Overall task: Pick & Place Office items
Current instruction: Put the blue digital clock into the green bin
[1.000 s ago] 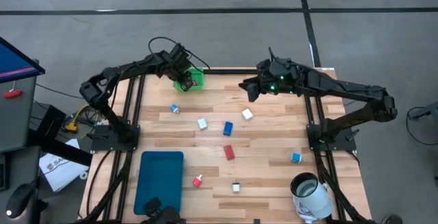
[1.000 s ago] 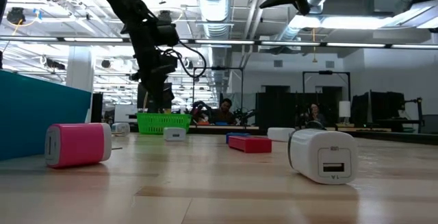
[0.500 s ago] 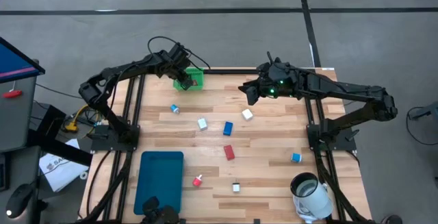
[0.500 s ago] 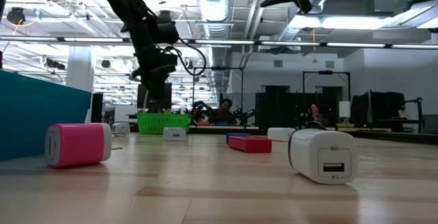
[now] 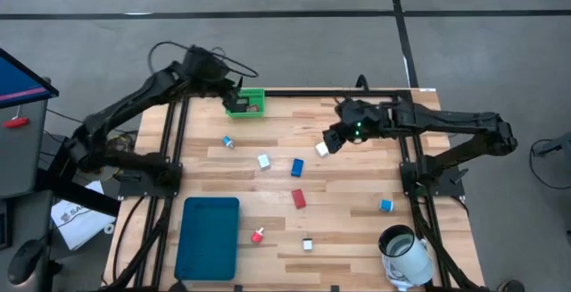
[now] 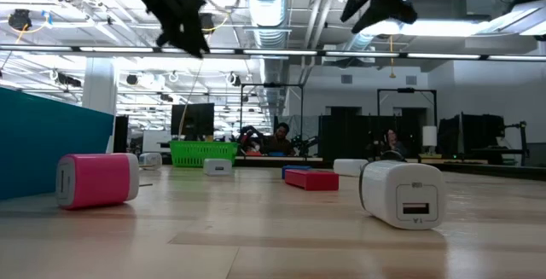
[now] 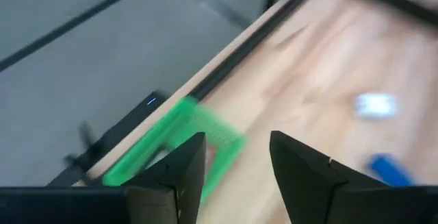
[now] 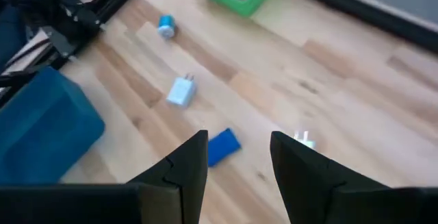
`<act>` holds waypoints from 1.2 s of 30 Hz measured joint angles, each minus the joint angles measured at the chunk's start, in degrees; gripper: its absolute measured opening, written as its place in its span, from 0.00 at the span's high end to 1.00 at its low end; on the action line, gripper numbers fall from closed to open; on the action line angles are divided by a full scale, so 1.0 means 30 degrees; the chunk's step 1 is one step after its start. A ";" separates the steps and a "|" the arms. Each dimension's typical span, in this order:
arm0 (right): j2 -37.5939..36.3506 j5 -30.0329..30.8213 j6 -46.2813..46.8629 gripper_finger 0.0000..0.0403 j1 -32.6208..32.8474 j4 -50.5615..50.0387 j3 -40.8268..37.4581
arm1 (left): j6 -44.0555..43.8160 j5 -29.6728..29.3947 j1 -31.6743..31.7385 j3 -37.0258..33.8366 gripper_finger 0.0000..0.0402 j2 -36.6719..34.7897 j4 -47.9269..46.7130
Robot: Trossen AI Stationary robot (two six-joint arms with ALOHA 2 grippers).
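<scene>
Pulling back from the green bin point(image 5: 245, 104), the left end effector point(image 5: 225, 85) now hangs empty and part open high above the tabletop's point(image 5: 357, 229) far edge, so a drop looks done. The right end effector point(image 5: 332, 138), open too, has dipped toward the white plug point(image 5: 322, 149), arm still high; other items lie scattered mid-tabletop.

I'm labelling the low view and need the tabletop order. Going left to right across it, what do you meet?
Teal tray wall → pink-red charger block → green mesh bin → small white block → flat red block → big white USB charger cube.
</scene>
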 joint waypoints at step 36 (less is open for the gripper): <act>1.5025 -0.4717 0.8606 0.38 -0.0344 -0.0665 0.5597 | -0.4886 -0.2584 -0.7203 -0.3136 0.60 -0.5395 0.0975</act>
